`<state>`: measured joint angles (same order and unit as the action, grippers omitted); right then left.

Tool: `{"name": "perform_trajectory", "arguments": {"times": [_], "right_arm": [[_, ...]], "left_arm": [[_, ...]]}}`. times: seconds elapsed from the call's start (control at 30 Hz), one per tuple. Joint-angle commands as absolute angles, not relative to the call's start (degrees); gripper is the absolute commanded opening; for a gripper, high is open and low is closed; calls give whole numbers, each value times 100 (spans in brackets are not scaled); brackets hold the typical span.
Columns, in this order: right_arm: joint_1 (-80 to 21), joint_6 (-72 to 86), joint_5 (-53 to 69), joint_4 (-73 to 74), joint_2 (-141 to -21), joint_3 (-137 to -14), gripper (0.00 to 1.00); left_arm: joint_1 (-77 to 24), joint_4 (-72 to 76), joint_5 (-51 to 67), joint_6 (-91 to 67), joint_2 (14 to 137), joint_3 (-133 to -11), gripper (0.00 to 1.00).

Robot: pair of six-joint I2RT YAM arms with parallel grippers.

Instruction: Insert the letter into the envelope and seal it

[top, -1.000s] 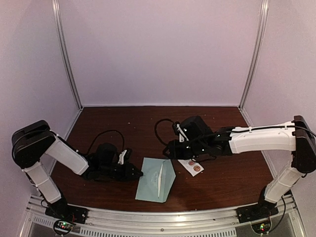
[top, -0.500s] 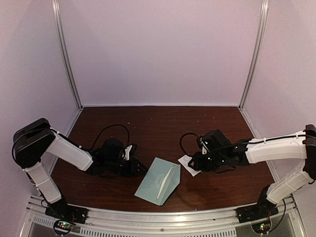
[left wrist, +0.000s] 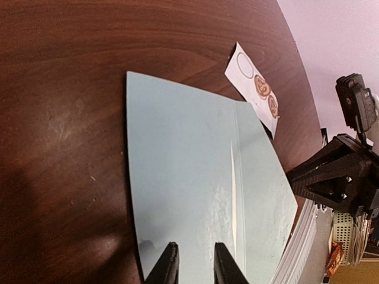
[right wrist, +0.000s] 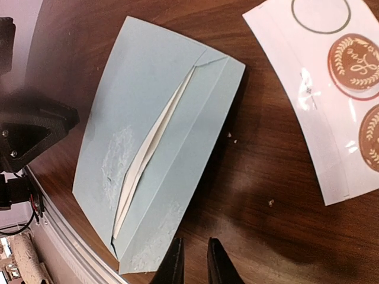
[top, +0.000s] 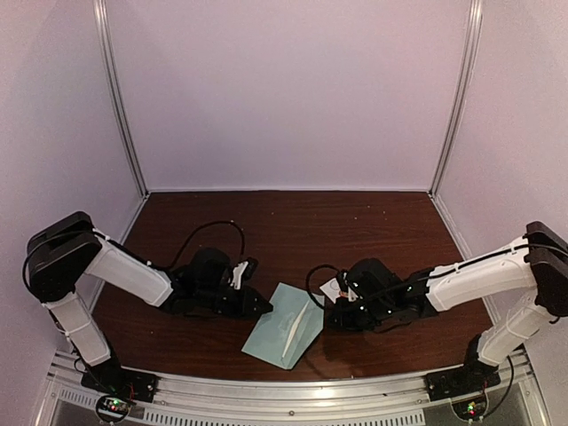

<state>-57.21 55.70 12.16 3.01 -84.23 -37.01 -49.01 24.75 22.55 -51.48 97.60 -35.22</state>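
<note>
Below, across the lower half of the overhead view, lay the dark wooden table, ringed by pale walls. From the lower left corner the left arm reached toward the middle of the frame, and from the lower right the right arm reached in to meet it. Between them, just below centre, lay the envelope, pale teal and flat on the wood, turned at a slant. In the right wrist view the envelope filled the left half of the frame, and the letter showed as a white sliver in the long gap along its flap. A white strip of round stickers lay apart from it at the upper right, two brown seals showing on it beside an empty ring. The left gripper sat at the bottom edge of its own view, its fingers narrowly parted over the near end of the envelope; whether they touched the paper I could not tell. The right gripper, at the bottom centre, had its fingers almost together with only bare wood between them, just beside the envelope's lower corner.
</note>
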Motion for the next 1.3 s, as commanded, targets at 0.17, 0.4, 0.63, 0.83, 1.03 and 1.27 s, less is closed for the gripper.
{"name": "perform_trajectory", "arguments": {"times": [0.17,0.4,0.63,0.83,1.03,1.27], "right_arm": [[-5922,5693,1447,-509,-9143,-4249,14],[-5945,5671,1588,-870,-9630,-4559,14],[-5967,5634,1911,-1173,-10303,-5023,12],[-6003,5663,2102,-1237,-10634,-5133,11],[-6003,5843,2131,-971,-10972,-5103,11],[-6003,5868,2079,-894,-10926,-5030,10]], "left_arm": [[-4983,2882,2491,-5001,10038,-3401,21],[-4983,2892,2529,-4991,10187,-3281,20],[-4983,2874,2541,-5008,10204,-3244,20],[-4982,2885,2541,-5014,10204,-3242,19],[-4983,2874,2558,-5003,10208,-3256,19],[-4983,2874,2525,-5013,10112,-3204,19]]}}
